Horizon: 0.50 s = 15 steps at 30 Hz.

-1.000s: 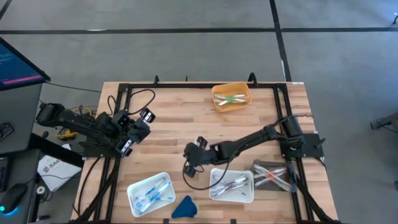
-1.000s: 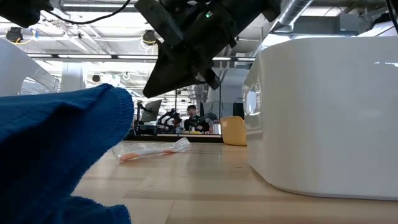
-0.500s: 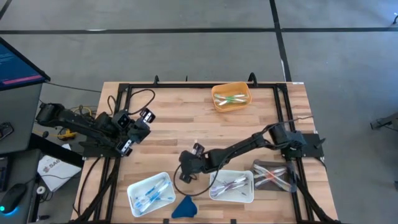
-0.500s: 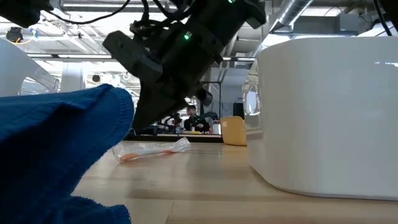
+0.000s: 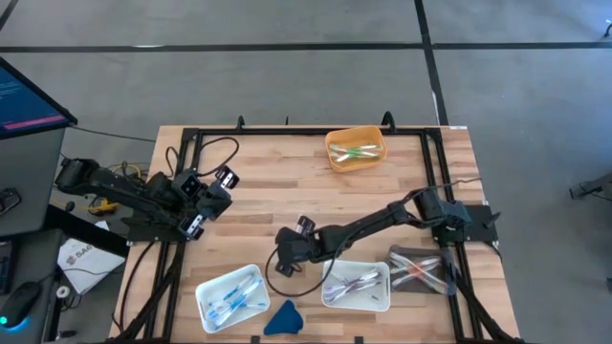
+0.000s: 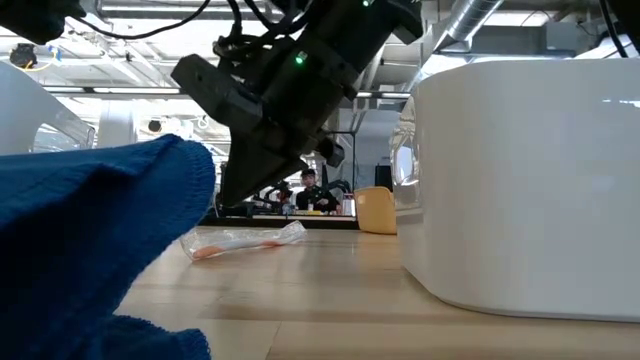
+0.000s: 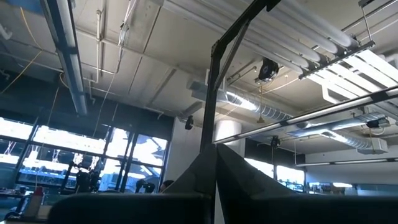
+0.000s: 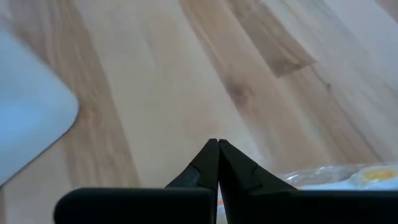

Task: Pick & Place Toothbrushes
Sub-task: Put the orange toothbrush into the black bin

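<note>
At the bench's near edge lies a blue cloth lump (image 5: 281, 318), between two white trays. The left white tray (image 5: 230, 297) holds toothbrushes (image 5: 234, 298) with blue accents; the right white tray (image 5: 357, 286) holds a loose bundle of more brushes (image 5: 352, 284). Beside that tray, toward the right edge, a clear container (image 5: 422, 268) carries brushes with red and orange bits.

Just beyond the two trays, the right gripper (image 5: 283, 256) hangs low over bare wood, its fingers (image 8: 214, 163) pressed together with nothing between them. From the right wrist view a wrapped toothbrush (image 8: 339, 178) with an orange end lies on the wood just beside the fingertips; whether it touches them I cannot tell.

Farther back, near the left edge, the left gripper (image 5: 191, 225) waits, clenched on nothing, tipped up toward the ceiling.

Near the far edge sits an orange bin (image 5: 356, 149) holding a few green-accented brushes (image 5: 355, 151).
</note>
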Motion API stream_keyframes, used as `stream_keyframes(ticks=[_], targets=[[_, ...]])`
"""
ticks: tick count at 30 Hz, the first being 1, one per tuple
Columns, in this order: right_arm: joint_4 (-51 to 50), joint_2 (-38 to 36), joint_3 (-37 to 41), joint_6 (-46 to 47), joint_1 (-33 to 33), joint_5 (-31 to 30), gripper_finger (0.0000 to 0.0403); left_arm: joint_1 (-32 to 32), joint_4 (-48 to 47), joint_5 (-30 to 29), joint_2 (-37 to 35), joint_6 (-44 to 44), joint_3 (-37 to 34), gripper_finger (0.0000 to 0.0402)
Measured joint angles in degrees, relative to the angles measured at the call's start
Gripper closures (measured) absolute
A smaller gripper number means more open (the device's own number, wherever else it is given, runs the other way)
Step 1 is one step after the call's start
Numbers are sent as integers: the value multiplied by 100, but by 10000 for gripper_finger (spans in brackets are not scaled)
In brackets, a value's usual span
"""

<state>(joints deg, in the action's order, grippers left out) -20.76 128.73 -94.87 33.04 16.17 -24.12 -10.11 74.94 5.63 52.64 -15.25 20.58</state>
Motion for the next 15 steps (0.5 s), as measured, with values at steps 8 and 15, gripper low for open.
stream_keyframes(ticks=[8,15], targets=[[-21,0,0,195,124,-206,403,0,0,0,0,0,0,398],[-117,65,-5,543,182,-303,403,0,0,0,0,0,0,398]])
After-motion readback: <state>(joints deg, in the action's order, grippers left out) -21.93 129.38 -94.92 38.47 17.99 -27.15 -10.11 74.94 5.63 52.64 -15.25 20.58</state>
